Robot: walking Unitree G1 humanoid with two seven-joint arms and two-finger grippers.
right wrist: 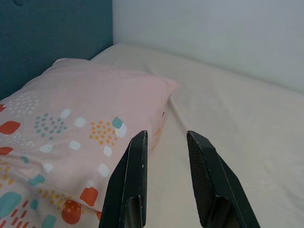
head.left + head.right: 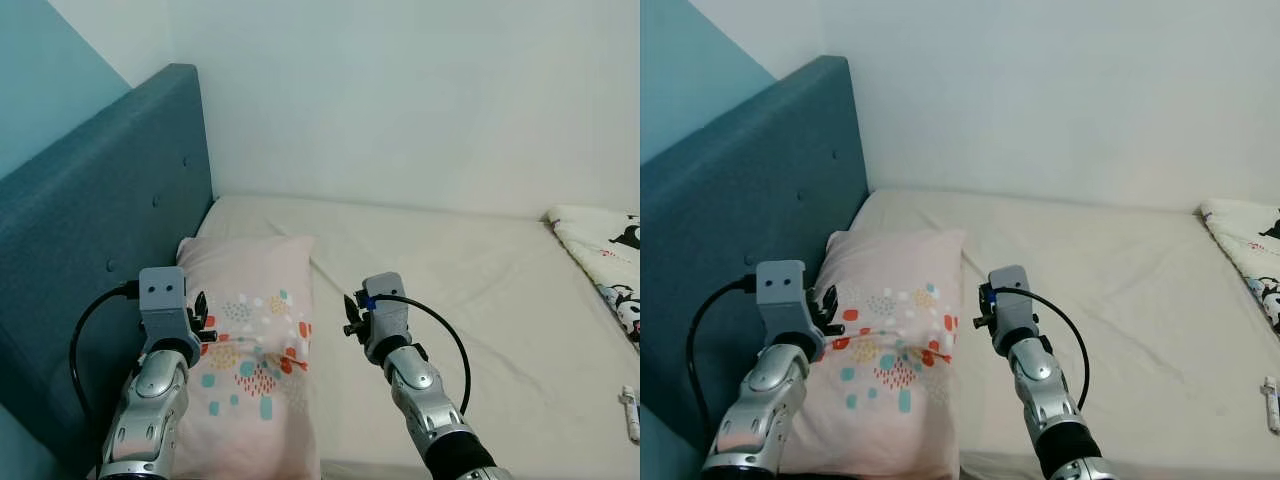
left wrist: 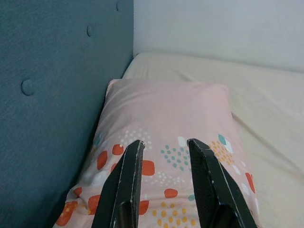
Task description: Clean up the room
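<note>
So we've got the pink pillow [image 2: 255, 350] lying flat on the cream sheet [image 2: 450, 270], its long side snug against the teal headboard [image 2: 90, 260] over at 9 o'clock. Our left gripper [image 3: 164, 183] is up over the pillow's patterned near end, jaws apart with nothing between them. Right gripper [image 1: 166, 178] hangs just off the pillow's 3 o'clock edge, above bare sheet, jaws apart and empty too. Way out at 3 o'clock there's a panda-print blanket [image 2: 610, 265], plus some small white thing [image 2: 631, 410] at around 4 that we can't make out
</note>
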